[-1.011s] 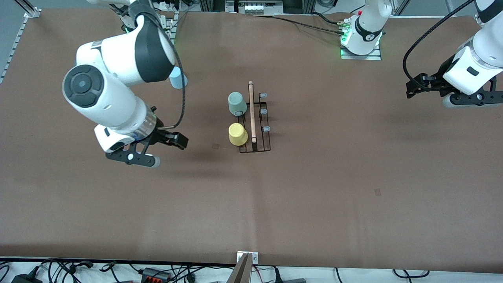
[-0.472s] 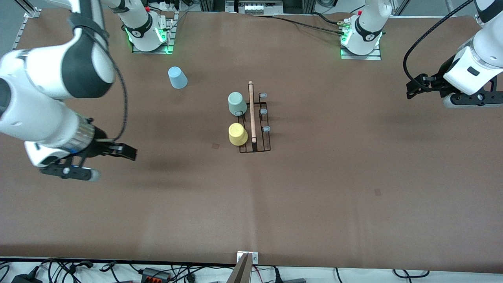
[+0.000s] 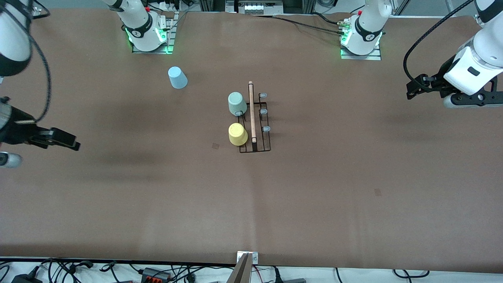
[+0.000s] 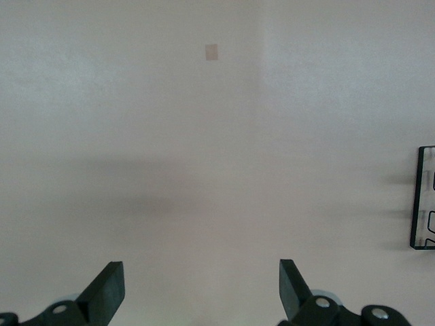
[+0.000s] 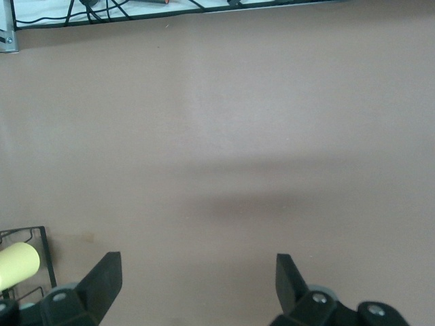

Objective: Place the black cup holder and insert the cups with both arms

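The black cup holder (image 3: pixel 255 149) stands mid-table, with its wooden bar handle (image 3: pixel 251 112) on top. A pale grey-green cup (image 3: pixel 237 103) and a yellow cup (image 3: pixel 237 134) sit upside down on pegs on the side toward the right arm's end. Three pale-tipped pegs (image 3: pixel 263 112) on the other side are bare. A light blue cup (image 3: pixel 177 77) stands upside down on the table near the right arm's base. My right gripper (image 3: pixel 71 144) is open and empty over the right arm's end of the table (image 5: pixel 197 272). My left gripper (image 3: pixel 411 91) is open and empty over the left arm's end (image 4: pixel 198 278).
The brown table (image 3: pixel 314 188) has small square marks (image 3: pixel 215 146) near the holder. Cables (image 3: pixel 118 271) lie off the table's near edge. The holder's corner (image 4: pixel 425 197) shows in the left wrist view. The yellow cup (image 5: pixel 17 265) shows in the right wrist view.
My right arm has swung away from beside the holder to the right arm's end of the table, uncovering the blue cup. The left arm has barely moved.
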Available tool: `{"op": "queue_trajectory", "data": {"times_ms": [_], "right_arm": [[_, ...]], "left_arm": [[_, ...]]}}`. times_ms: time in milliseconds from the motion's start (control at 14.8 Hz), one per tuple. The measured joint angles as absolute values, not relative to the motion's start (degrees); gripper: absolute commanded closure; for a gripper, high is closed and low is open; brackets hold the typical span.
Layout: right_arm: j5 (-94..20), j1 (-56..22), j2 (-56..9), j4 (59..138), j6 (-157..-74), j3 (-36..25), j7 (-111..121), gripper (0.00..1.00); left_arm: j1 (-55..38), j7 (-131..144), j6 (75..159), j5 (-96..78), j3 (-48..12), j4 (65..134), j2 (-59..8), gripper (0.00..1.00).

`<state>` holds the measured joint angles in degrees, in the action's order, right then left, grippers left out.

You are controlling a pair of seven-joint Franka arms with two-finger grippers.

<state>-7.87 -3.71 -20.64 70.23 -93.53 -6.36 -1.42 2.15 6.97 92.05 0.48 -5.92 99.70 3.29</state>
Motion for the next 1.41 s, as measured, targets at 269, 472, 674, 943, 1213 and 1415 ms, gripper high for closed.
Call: {"op": "queue_trajectory", "data": {"times_ms": [269, 472, 674, 943, 1213, 1415], "right_arm": [[-3.7, 2.8, -18.0, 73.1, -93.5, 0.1, -0.2, 0.0], [-2.6, 1.4, -16.8, 74.4, -93.4, -0.5, -0.1, 0.0], [-2.6, -1.3, -16.7, 75.0, -93.4, -4.3, 1.0, 0.0], [-2.5, -1.4, -14.0, 79.1, -94.0, -4.9, 1.2, 0.0], [-2.4, -1.6, -8.2, 86.4, -94.3, -4.9, 1.2, 0.0], [-2.2, -1.7, -5.4, 90.6, -94.6, -4.9, 1.3, 0.0]], "left_arm": [[2.1, 7.0, 92.1, 0.5, -5.9, 99.7, 3.3, 0.0], [2.1, 7.0, 92.1, 0.5, -5.9, 99.7, 3.3, 0.0], [2.1, 7.0, 92.1, 0.5, -5.9, 99.7, 3.3, 0.0], [2.1, 7.0, 92.1, 0.5, -5.9, 99.7, 3.3, 0.0], [2.1, 7.0, 92.1, 0.5, -5.9, 99.7, 3.3, 0.0], [2.1, 7.0, 92.1, 0.5, -5.9, 99.7, 3.3, 0.0]]}}
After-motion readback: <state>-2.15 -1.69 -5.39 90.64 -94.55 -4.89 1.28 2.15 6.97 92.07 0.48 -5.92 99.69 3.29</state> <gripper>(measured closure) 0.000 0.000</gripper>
